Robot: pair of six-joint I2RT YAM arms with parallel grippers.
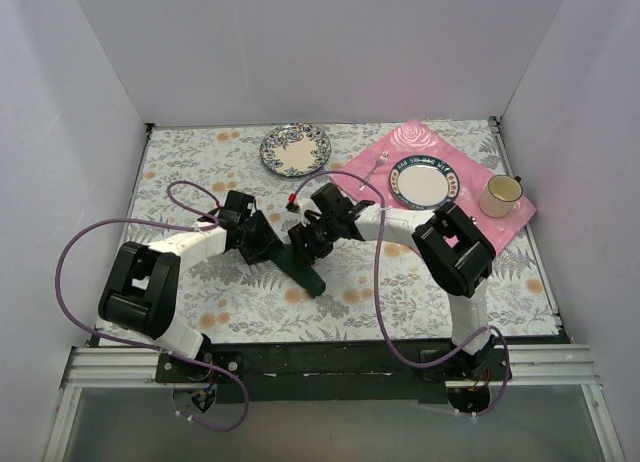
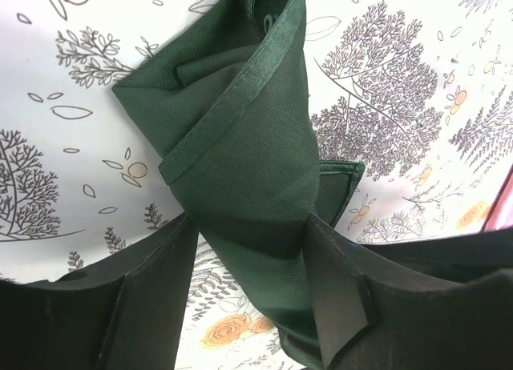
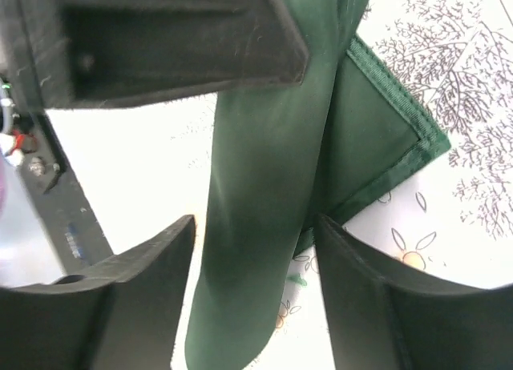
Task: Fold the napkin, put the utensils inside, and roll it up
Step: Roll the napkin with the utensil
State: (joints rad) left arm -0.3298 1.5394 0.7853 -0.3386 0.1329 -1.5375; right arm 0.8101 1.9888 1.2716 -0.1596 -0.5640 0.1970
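Holding: your left fingers [image 2: 152, 306] are clamped on the napkin [image 2: 248, 146], which is bunched in a long twist.
Loose: your right fingers [image 3: 136, 306] are apart, one on each side of the napkin, not squeezing it.
Napkin spot: over the middle of the tabletop [image 1: 250, 302], between your two arms.

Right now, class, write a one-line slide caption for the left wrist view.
Left claw pinching the bunched dark green napkin above the floral tablecloth.
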